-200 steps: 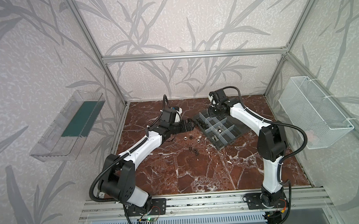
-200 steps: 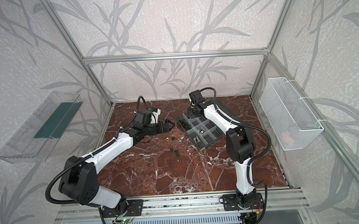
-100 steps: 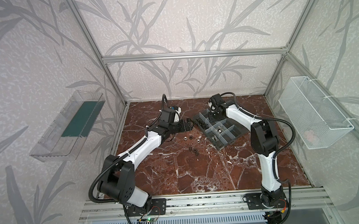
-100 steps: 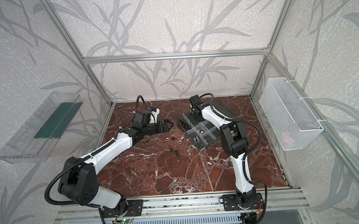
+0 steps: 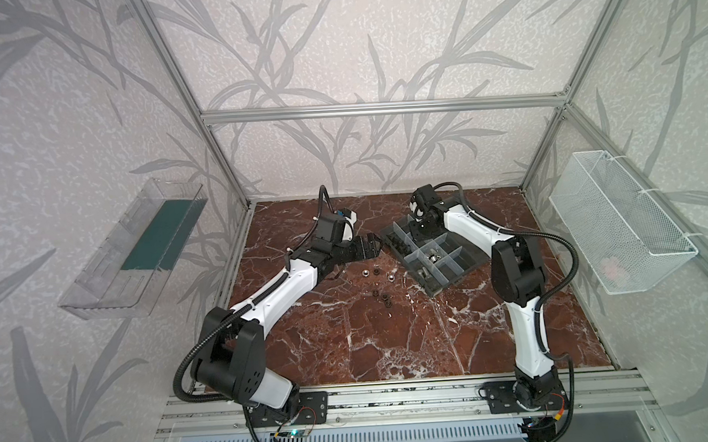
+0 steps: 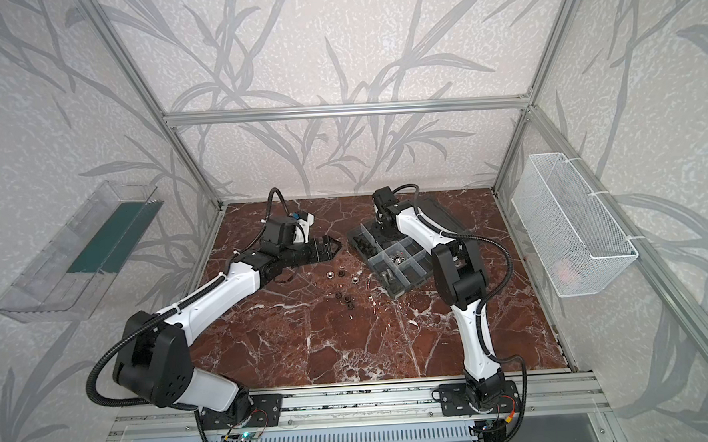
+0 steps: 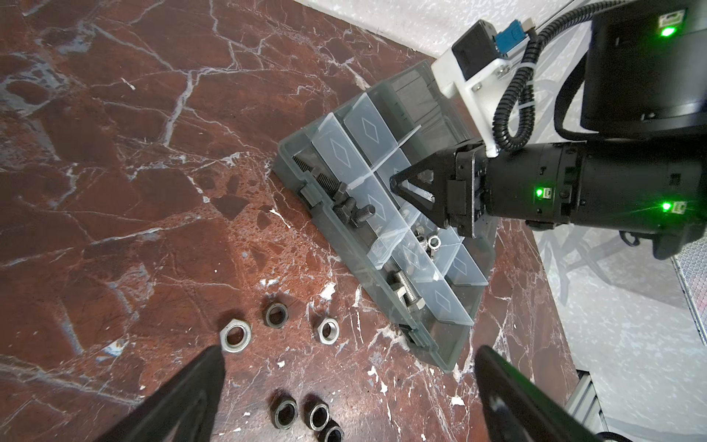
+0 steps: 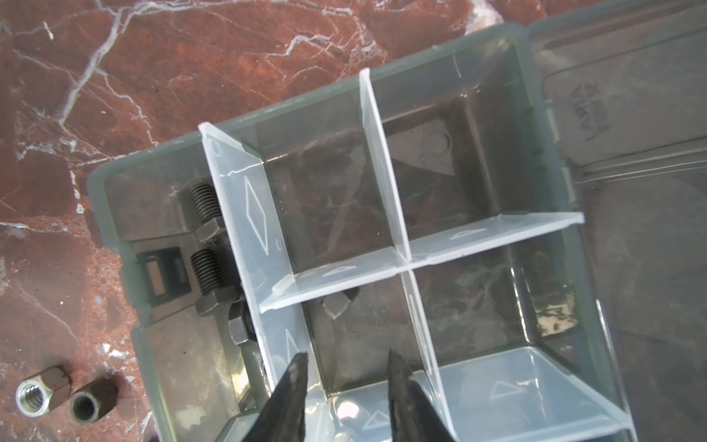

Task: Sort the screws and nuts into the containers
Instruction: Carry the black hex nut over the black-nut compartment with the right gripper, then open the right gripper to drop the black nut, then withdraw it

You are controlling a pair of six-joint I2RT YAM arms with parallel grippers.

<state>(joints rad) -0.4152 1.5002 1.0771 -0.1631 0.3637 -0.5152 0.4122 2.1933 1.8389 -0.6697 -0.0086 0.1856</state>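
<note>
Small ring-shaped metal nuts (image 5: 363, 274), some shiny silver, some black, lie loose on the red-brown stone desk (image 5: 392, 344), mid-frame in both top views. The left hand (image 5: 369, 246) is spread wide near them. Dark ridged screws (image 8: 204, 229) lie in an end slot of the flat grey plastic box (image 8: 306, 103). The right hand (image 8: 346, 359) hangs over it, slightly apart, pinching nothing.

Two black fingers (image 8: 292, 386) stand parted and empty above a grey translucent plastic organizer box (image 8: 111, 214). One small metal nut (image 8: 337, 306) lies in the compartment below them, and dark threaded bolts (image 8: 204, 214) lie in the next.
</note>
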